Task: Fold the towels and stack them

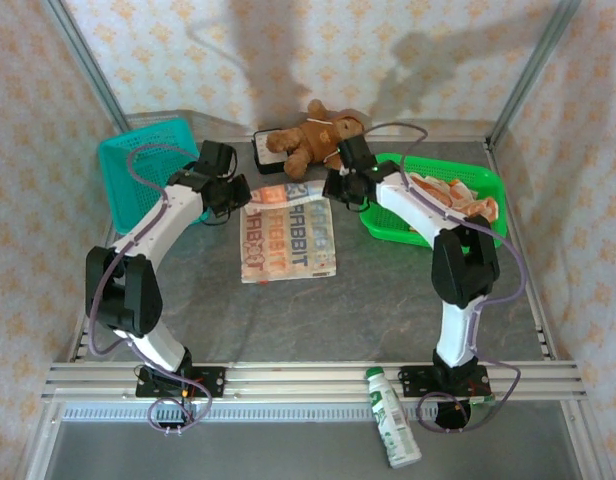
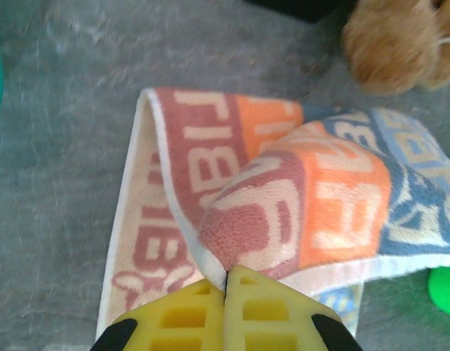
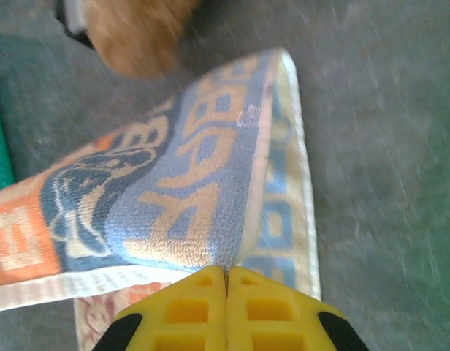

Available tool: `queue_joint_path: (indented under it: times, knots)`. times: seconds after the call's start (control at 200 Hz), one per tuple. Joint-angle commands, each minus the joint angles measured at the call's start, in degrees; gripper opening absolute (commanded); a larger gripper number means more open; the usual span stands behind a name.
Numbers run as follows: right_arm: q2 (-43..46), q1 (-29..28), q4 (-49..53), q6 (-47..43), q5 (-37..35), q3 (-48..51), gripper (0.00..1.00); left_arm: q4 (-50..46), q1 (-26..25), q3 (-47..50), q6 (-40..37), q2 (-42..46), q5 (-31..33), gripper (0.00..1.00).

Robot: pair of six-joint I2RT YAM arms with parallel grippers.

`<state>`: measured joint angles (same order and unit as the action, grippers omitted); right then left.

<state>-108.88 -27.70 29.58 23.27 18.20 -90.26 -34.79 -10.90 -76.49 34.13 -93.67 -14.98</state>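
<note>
A striped towel [image 1: 288, 238] with block letters lies in the middle of the table, its far edge lifted. My left gripper [image 1: 250, 196] is shut on the far left corner; in the left wrist view the yellow fingertips [image 2: 226, 275] pinch the pink-and-orange cloth [image 2: 320, 197], which folds over the flat part. At the far right corner my right gripper [image 1: 332, 188] is shut too, its tips [image 3: 226, 272] clamping the blue-and-tan end [image 3: 188, 190]. More orange-and-white towels [image 1: 456, 195] lie bunched in the green basket [image 1: 488, 180].
A brown teddy bear [image 1: 310, 135] sits just beyond the towel's far edge, close to both grippers [image 2: 393, 44] [image 3: 130, 36]. A teal basket [image 1: 148, 170] stands at the back left. A bottle [image 1: 393, 418] lies near the front rail.
</note>
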Motion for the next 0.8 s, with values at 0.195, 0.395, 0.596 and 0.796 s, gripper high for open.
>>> queue_joint_path:
  times: [0.195, 0.395, 0.596, 0.796]
  knots:
    - [9.65, -1.9, -5.15, 2.24, -0.14, 13.63, 0.0, 3.29, -2.54, 11.61, 3.29, 9.92, 0.08, 0.0]
    - [12.17, -3.44, -6.11, 3.26, -0.62, 19.68, 0.0, 3.88, -5.59, 19.6, 5.63, 14.38, 2.01, 0.0]
    - [14.51, -5.37, -5.94, 4.27, -1.4, 23.76, 0.0, 3.6, -6.64, 23.82, 7.08, 16.83, 2.59, 0.0]
    - [17.07, -6.56, -5.0, 5.82, -0.61, 25.64, 0.0, 1.08, -6.68, 23.07, 6.56, 18.93, 3.16, 0.0]
